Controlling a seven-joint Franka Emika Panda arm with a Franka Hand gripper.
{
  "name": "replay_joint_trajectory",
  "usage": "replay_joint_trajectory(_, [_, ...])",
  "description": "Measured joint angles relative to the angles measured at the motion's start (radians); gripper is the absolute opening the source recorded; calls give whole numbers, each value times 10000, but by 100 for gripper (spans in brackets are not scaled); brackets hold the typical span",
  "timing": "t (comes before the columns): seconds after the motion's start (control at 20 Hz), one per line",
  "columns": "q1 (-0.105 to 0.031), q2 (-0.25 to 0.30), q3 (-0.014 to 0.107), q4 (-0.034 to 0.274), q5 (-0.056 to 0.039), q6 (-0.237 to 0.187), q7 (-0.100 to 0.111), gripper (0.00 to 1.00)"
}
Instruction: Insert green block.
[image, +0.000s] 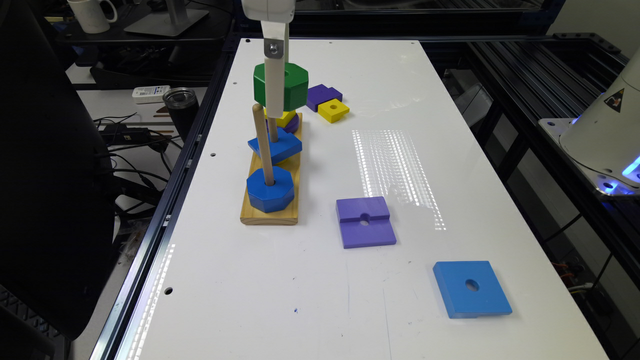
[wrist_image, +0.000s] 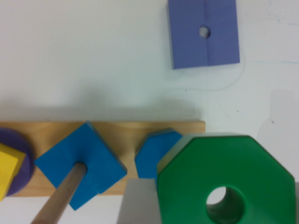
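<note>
purple square (image: 365, 222) | blue square (image: 471, 289) | mug (image: 91, 14) | tumbler (image: 180, 103)

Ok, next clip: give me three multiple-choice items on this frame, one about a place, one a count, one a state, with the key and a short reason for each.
1. Where is the green block?
A. Lying on the table
B. Held up in the air above the wooden base
C. Seated at the bottom of a peg

2. How many flat square pieces with a centre hole lie loose on the table on the exterior view's right of the base, near the camera?
A. Two
B. Four
C. None

3. What is the state of the blue octagon?
A. Threaded on a peg, resting on the base
B. Held in the gripper
C. Lying loose on the table

Key: 1 B, the block hangs with the gripper above the pegs. 2 A, one purple square and one blue square. 3 A, a peg rises through its hole.
</note>
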Motion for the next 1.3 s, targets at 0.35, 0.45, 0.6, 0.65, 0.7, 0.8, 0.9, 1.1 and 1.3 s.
replay_joint_trajectory(0.35, [-50, 0, -1, 0, 0, 37, -24, 0])
replay_joint_trajectory(0.45, [-68, 0, -1, 1, 0, 50, -29, 0])
replay_joint_trajectory(0.6, [-121, 2, -1, 5, 0, 91, -63, 0])
replay_joint_trajectory(0.65, [-128, 9, -1, 7, 0, 114, -66, 0])
replay_joint_trajectory(0.7, [-127, 14, -1, 9, 0, 127, -66, 0])
replay_joint_trajectory(0.8, [-128, 25, -1, 14, 0, 149, -66, 0])
replay_joint_trajectory(0.9, [-128, 28, -1, 17, 0, 160, -66, 0])
replay_joint_trajectory(1.1, [-131, 38, -2, 39, 0, 182, -66, 0])
replay_joint_trajectory(1.3, [-132, 94, -4, 89, 0, 267, -67, 0])
